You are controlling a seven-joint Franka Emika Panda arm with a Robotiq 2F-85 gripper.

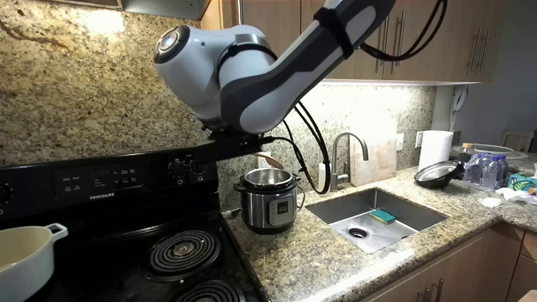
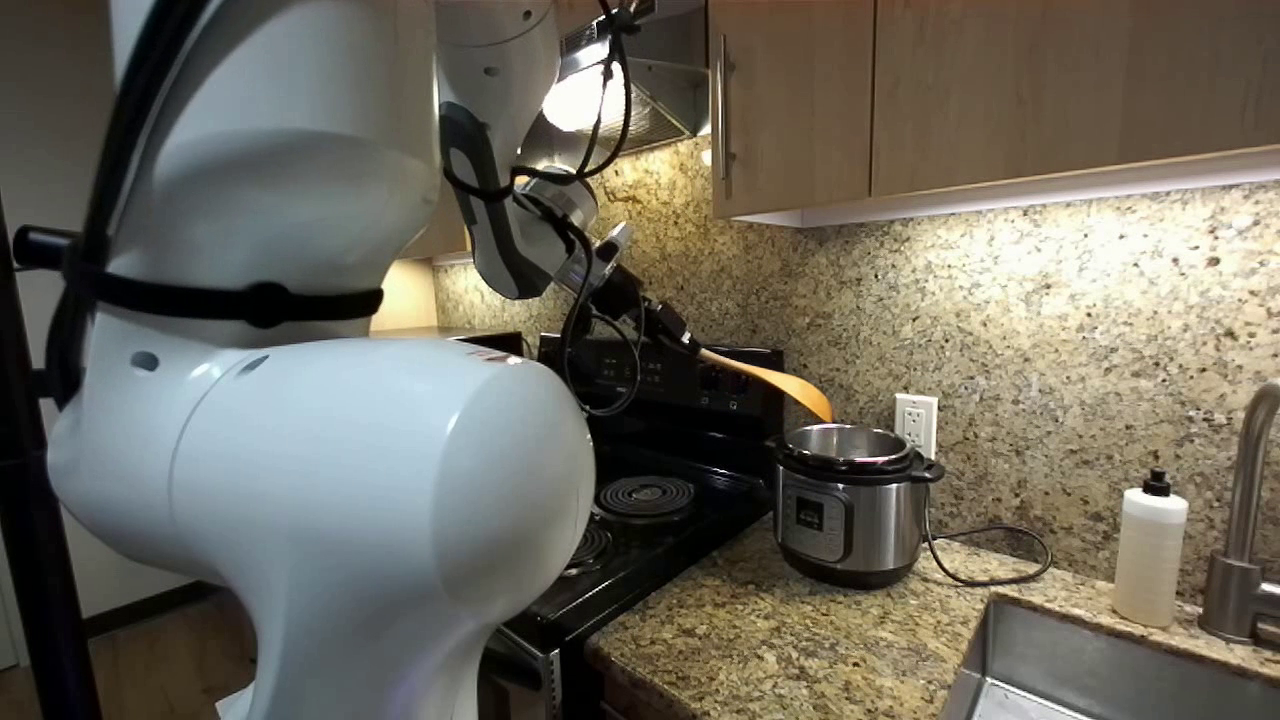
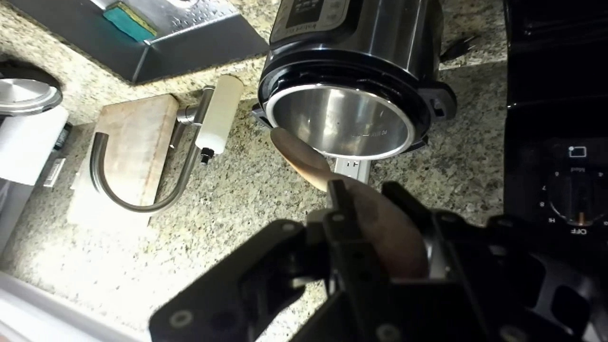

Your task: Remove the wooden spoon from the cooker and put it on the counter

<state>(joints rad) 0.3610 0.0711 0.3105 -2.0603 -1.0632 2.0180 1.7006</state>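
The wooden spoon [image 1: 275, 162] is light orange-brown and also shows in an exterior view [image 2: 775, 378] and the wrist view [image 3: 304, 164]. My gripper [image 3: 365, 190] is shut on its handle; the fingers also show in an exterior view [image 2: 690, 345]. The spoon slants, with its bowl lower than the handle and just above the rim of the cooker [image 1: 258, 209]. The steel cooker also shows in an exterior view [image 2: 890, 520] and, upside down, in the wrist view [image 3: 394, 33]. Its lid is off and its visible inside is bare. It stands on the granite counter [image 1: 302, 256].
The black stove [image 1: 126, 235] with coil burners is beside the cooker, and a white pot [image 1: 27, 260] stands on it. The sink [image 1: 369, 222] holds a sponge [image 1: 382, 216]. A faucet [image 1: 335, 163] and soap bottle [image 2: 1150, 550] stand behind it. The granite backsplash [image 2: 1000, 350] rises behind the cooker.
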